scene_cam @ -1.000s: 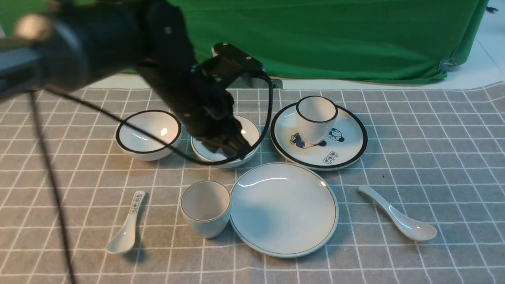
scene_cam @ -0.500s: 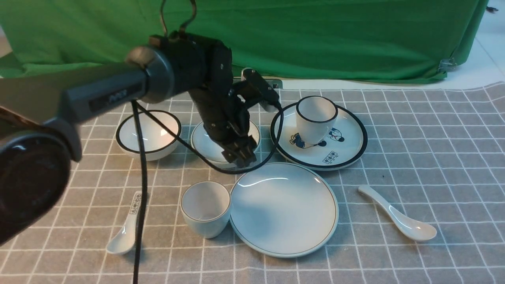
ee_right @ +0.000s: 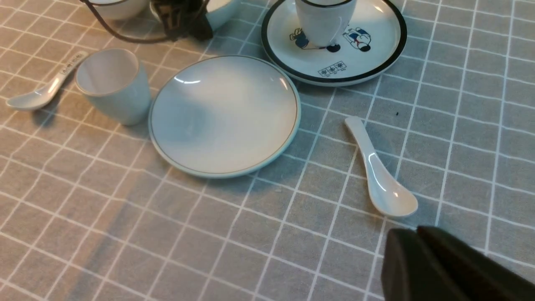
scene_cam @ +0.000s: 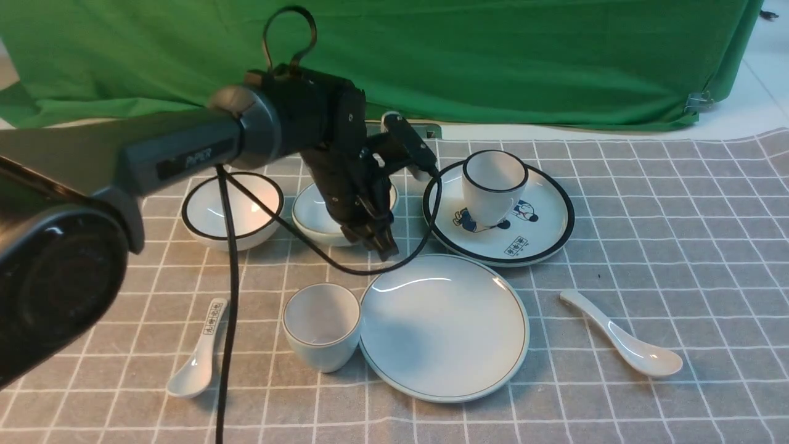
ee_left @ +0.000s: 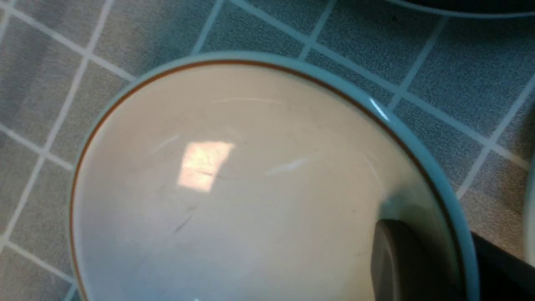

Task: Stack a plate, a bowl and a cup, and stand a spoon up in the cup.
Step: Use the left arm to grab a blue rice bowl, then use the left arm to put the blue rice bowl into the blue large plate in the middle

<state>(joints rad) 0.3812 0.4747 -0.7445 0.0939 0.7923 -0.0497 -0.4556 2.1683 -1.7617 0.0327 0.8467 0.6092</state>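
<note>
Checked cloth (scene_cam: 647,246): bowl (scene_cam: 310,217) in left claw (scene_cam: 378,240).

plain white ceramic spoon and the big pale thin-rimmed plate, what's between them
Only bare grey checked tablecloth lies between the plain white ceramic spoon and the large pale round plate; front and right wrist views both show it.

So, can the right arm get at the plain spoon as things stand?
Probably yes: the spoon lies alone on bare cloth, apart from the plate, with nothing between it and the right arm's jaws, which are shut.
</note>
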